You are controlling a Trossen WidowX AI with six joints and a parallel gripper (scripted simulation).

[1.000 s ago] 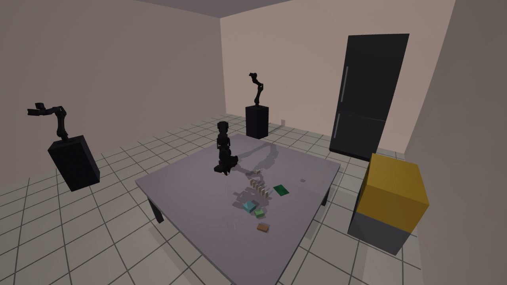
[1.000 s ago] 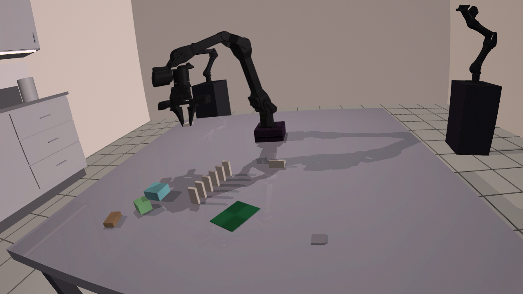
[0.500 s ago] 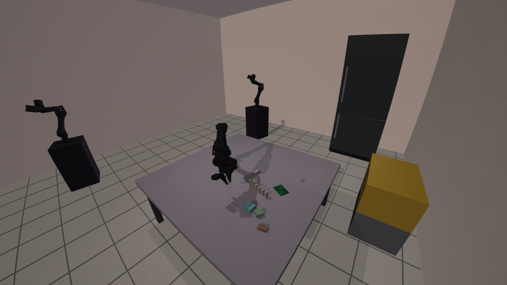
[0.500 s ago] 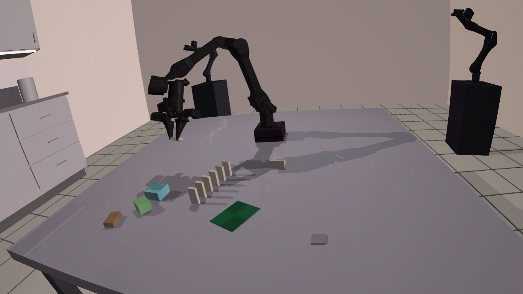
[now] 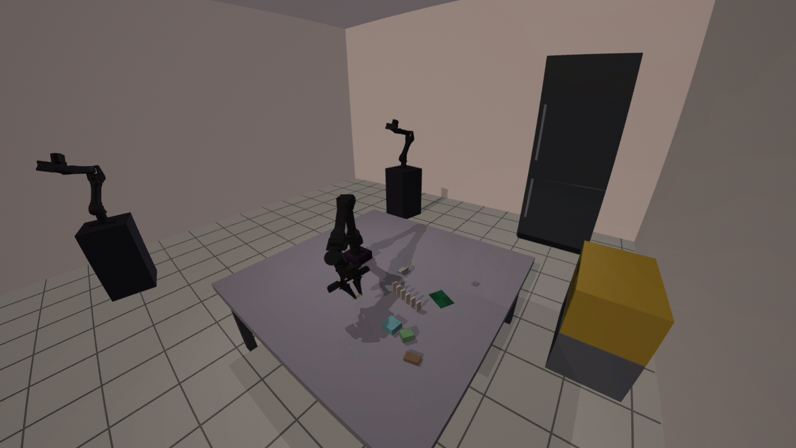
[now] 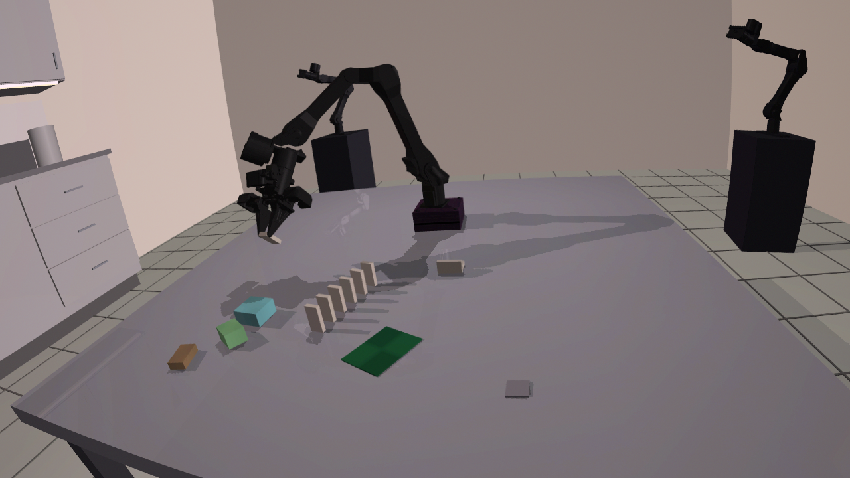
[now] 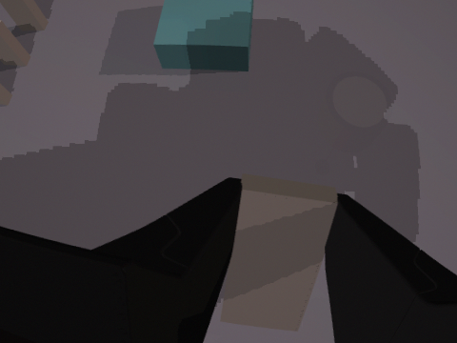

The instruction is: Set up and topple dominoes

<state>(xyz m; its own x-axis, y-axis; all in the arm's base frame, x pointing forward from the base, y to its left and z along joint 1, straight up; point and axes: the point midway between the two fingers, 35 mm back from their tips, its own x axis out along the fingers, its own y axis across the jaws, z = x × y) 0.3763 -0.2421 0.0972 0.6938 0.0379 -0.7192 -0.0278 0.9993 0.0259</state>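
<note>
Carrying is the step in hand: in the top view, the gripper (image 5: pixel 357 297) (image 6: pixel 267 236) (image 7: pixel 285 201) hangs beside the standing row (image 5: pixel 407 297) (image 6: pixel 340 297) (image 7: pixel 15 44). In the exterior view, a spare domino (image 6: pixel 450 267) lies beyond the row. In the wrist view, the fingers pinch a domino (image 5: pixel 359 296) (image 6: pixel 270 239) (image 7: pixel 281 252); next, probably, turn it upright at a row end.

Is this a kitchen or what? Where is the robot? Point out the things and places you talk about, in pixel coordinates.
It's probably a kitchen, maybe one used for trying out robots. There's a tall dark fridge (image 5: pixel 578 150) by the wall, white drawers (image 6: pixel 80 220) under a counter, and more robot arms (image 5: pixel 95 186) (image 6: pixel 785 89) standing on dark stands around the table (image 5: pixel 311 334) (image 6: pixel 594 356).
</note>
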